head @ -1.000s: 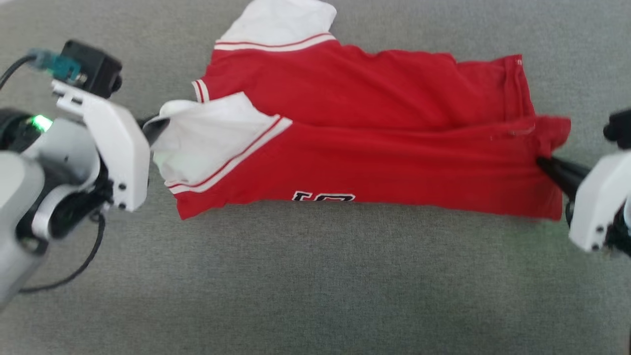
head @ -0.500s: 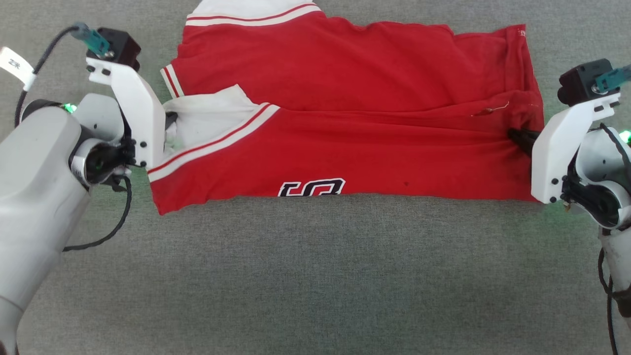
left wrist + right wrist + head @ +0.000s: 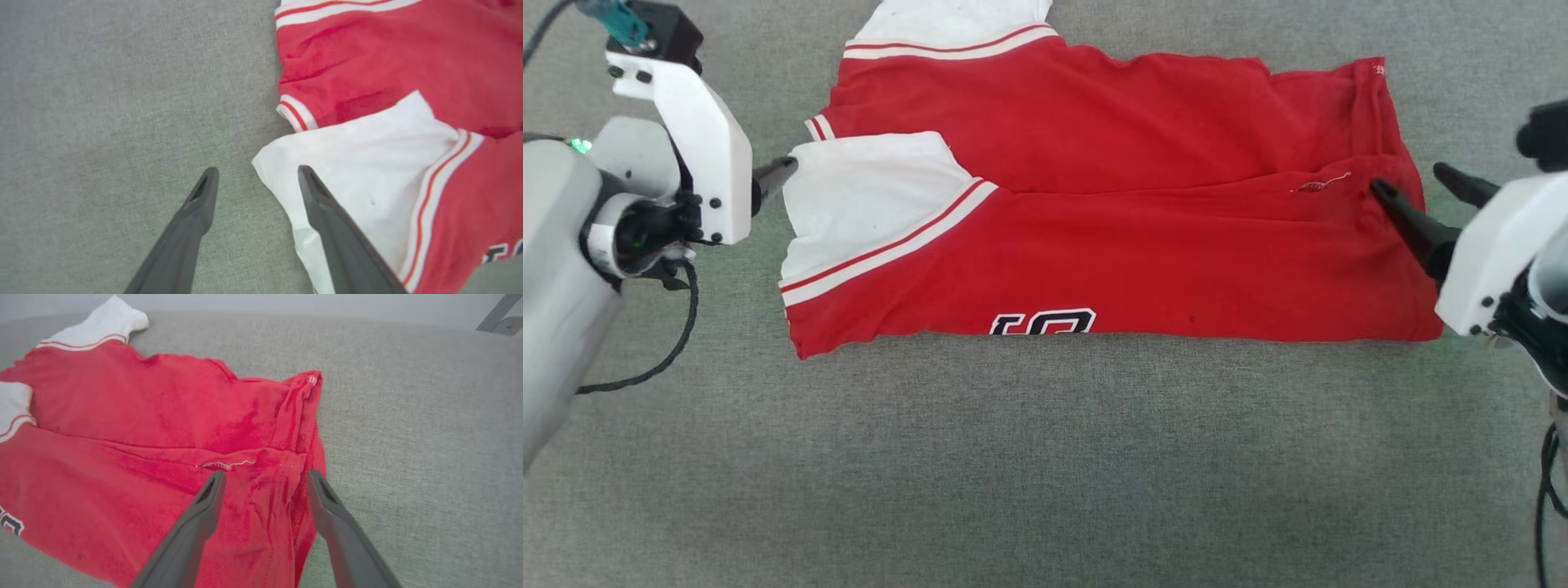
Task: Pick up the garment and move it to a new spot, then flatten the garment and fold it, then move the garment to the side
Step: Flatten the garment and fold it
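The garment [image 3: 1135,245], a red jersey with white sleeves and striped trim, lies folded lengthwise on the grey cloth surface [image 3: 1045,457]. Part of its black lettering [image 3: 1041,322] shows at the near edge. My left gripper [image 3: 780,171] is open at the garment's left end. In the left wrist view the left gripper [image 3: 258,171] straddles the corner of the white sleeve [image 3: 367,179], holding nothing. My right gripper [image 3: 1407,178] is open at the right hem. In the right wrist view the right gripper [image 3: 266,475] hovers over the red hem fold [image 3: 302,416], and the fabric lies loose.
Grey cloth surface extends widely in front of the garment and to both sides. A black cable [image 3: 662,359] hangs from my left arm. A metal frame piece [image 3: 498,314] shows beyond the surface's far edge in the right wrist view.
Both grippers were shut on the garment's ends and now stand open, with the fabric released. The white sleeve has settled flat. The head camera has shifted between frames.
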Available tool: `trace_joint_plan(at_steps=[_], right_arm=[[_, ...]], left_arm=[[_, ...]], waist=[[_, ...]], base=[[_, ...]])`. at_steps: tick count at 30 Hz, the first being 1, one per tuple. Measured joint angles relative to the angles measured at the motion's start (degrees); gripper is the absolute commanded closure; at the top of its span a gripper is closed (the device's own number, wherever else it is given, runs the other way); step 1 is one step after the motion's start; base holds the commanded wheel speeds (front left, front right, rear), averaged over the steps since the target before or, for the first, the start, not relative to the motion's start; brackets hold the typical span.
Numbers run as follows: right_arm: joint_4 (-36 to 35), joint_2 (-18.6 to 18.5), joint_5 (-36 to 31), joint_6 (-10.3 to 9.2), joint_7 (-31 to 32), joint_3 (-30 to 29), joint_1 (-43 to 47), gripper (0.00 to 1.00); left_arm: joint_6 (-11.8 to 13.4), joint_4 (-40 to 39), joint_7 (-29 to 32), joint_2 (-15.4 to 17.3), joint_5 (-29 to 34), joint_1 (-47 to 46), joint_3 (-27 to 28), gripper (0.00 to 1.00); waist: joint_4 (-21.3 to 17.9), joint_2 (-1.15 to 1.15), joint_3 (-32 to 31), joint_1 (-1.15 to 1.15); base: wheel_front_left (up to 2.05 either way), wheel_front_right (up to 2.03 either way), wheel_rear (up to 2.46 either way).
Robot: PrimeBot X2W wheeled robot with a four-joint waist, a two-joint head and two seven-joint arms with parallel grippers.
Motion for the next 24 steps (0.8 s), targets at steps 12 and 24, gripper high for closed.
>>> trace_joint_plan(at_steps=[12,24], right_arm=[[-15.25,8.45,-5.53,0.0,-12.26,-12.35,11.83,0.0],[-20.28,15.77,-6.68,0.0,-16.07,-14.72,17.72,0.0]], left_arm=[[18.19,-35.97,5.6,14.06,-4.36,13.9,2.48,0.0],[28.81,-45.6,2.83,19.83,-7.72,24.71,4.3,0.0]], waist=[[-1.05,0.0,-0.99,0.0],[-4.26,0.0,-0.12,0.0]], base=[[0.0,0.0,0.0],[0.0,0.0,0.0]])
